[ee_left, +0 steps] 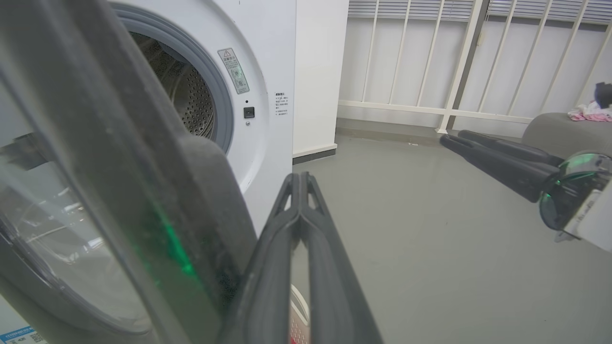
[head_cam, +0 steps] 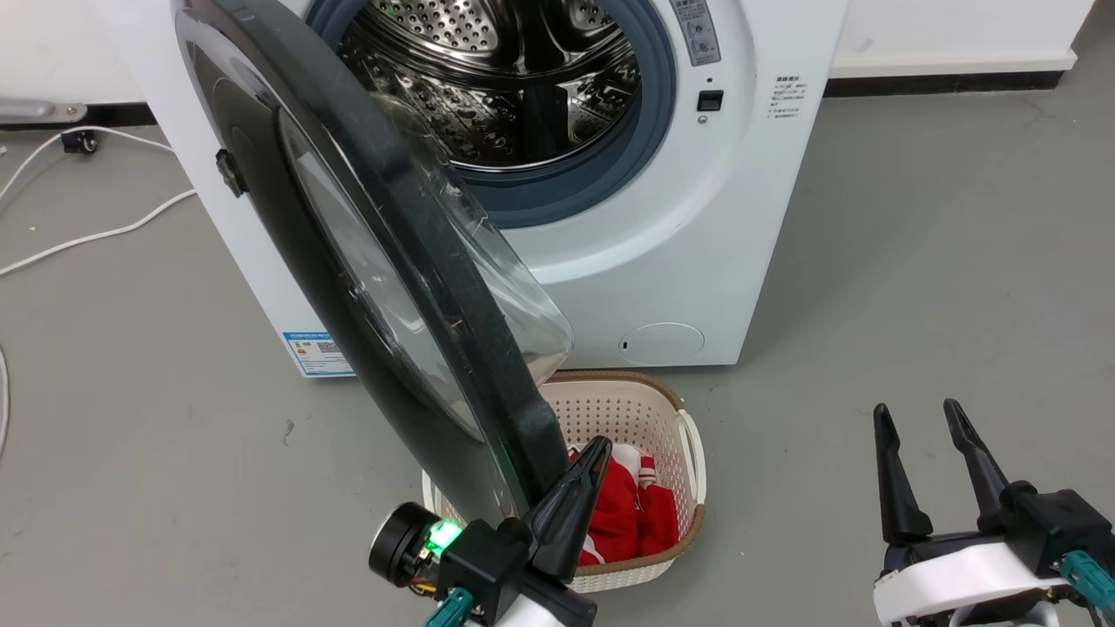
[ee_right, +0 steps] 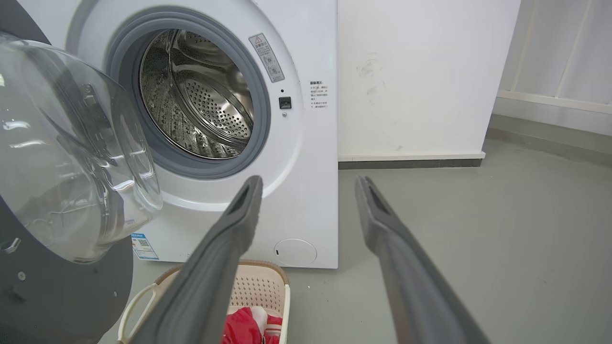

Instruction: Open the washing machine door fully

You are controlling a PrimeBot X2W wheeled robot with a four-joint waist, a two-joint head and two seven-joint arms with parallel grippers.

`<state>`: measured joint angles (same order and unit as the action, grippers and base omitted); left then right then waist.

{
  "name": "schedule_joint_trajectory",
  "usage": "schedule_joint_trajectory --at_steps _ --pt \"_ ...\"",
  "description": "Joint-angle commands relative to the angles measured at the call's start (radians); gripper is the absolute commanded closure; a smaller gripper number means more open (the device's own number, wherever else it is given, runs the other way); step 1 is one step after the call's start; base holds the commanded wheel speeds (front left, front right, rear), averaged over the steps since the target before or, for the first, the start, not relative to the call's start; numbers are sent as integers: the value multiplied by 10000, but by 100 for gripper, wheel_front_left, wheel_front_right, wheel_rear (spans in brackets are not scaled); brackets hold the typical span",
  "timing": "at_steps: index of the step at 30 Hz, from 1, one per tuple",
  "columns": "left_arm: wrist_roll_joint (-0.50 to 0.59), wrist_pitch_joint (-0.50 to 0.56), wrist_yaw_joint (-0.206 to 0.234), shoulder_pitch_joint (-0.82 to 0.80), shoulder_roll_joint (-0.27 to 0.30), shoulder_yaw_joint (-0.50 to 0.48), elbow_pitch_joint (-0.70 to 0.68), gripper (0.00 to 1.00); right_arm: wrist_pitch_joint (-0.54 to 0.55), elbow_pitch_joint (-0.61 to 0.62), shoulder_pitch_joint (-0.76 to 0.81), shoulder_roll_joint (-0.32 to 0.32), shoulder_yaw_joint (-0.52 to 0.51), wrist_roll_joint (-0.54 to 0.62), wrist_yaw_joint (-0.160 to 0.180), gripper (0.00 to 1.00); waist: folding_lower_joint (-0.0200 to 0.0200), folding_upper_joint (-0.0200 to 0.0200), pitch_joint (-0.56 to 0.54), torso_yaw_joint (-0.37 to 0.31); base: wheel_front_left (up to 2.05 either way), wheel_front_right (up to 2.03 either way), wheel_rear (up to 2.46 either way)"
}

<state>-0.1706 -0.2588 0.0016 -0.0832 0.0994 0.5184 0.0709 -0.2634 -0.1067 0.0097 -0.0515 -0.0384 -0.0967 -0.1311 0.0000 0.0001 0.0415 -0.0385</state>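
Grey floor (head_cam: pixel 915 261), door (head_cam: pixel 435 270) half open.
At 6 o'clock the left claw (head_cam: pixel 598 446), pressed together, should push it wider; right claw (head_cam: pixel 916 407) spread.

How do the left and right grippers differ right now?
Left gripper has its jaws shut; right gripper has its jaws open. Left gripper sits at the rim of the washing machine door; right gripper hangs over the floor, clear of the door. Both hold nothing.

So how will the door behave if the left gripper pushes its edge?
Probably rigid: the washing machine door should swing, not flex. It looks smooth, so the shut left gripper may slide along it. The bulging glass bowl likely adds weight.
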Motion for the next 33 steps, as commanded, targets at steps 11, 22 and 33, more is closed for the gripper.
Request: schedule_joint_trajectory --at_steps 11,22,33 --pt "-209 94 680 1443 974 -718 -1045 100 -16 -78 -4 26 -8 -95 6 0 0 -1 -10 503 0 0 0" --pt "-392 218 1487 2822 1277 -1201 -2668 100 -18 75 219 23 -231 16 6 0 0 -1 115 2018 0 0 0" --pt "-989 106 1860 2752 1636 -2441 -2433 100 64 158 -26 21 -159 89 6 0 0 -1 221 3155 0 0 0"
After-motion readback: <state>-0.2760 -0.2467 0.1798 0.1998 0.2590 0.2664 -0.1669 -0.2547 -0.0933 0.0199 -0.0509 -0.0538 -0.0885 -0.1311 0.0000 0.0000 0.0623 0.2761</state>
